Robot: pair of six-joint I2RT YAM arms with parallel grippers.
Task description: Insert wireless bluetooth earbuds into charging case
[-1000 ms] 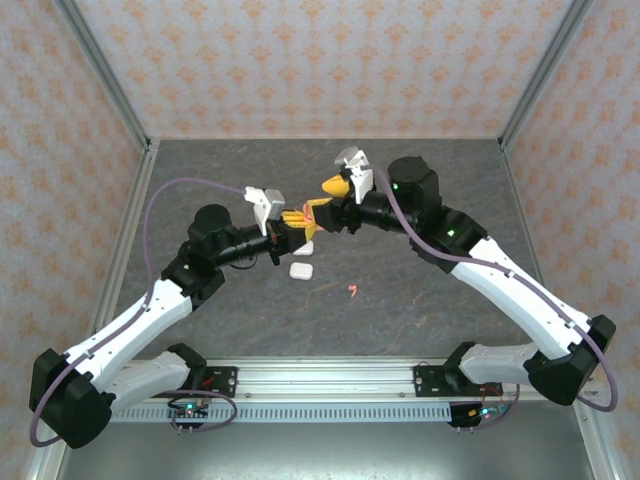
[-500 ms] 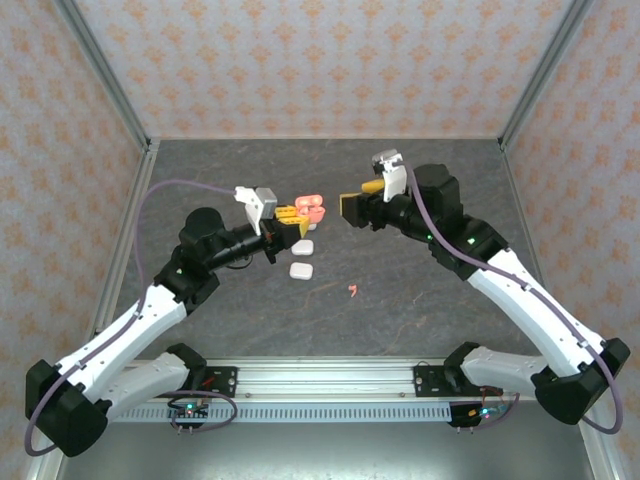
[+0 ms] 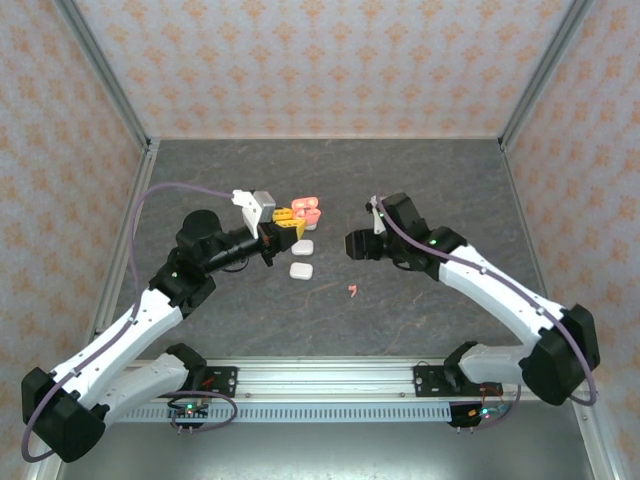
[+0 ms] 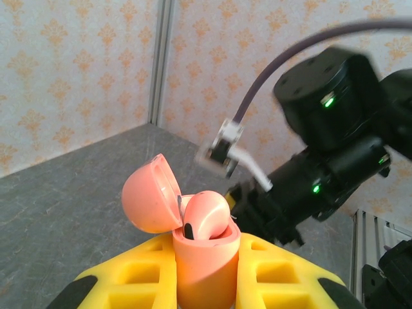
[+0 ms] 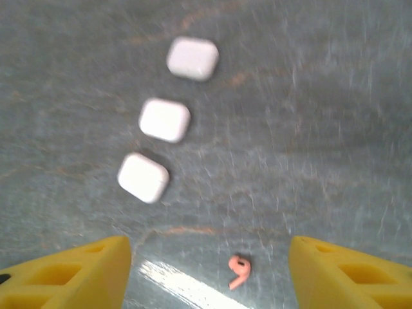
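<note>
Task partly done, by the look of it. Salmon-pink charging case (image 4: pixel 201 264) clamped upright between the yellow fingers (image 4: pixel 129 280) of the left gripper (image 4: pixel 201 283), hinged lid (image 4: pixel 149 193) flipped open. Seated in the case, one pink earbud (image 4: pixel 207 215), rounded head up, a dark spot on its side. Second pocket hidden from this angle; filled or not, impossible to tell.

Left to do, judging from the table: one loose pink earbud (image 3: pixel 352 291), tiny and hooked, lying on the dark stone-patterned table (image 3: pixel 420 180), apart from the pink case, nearer the arm bases and toward the right arm's side. Right gripper (image 3: pixel 355 243) with jaws apart, holding nothing, hanging over the table between the pink case and that loose earbud.

Near the pink case, on its side toward the arm bases: three white cases (image 5: pixel 165 120), closed, smooth plastic, pebble-shaped with rounded corners, in a short row. Pink case equally smooth, rounded body, domed lid.
</note>
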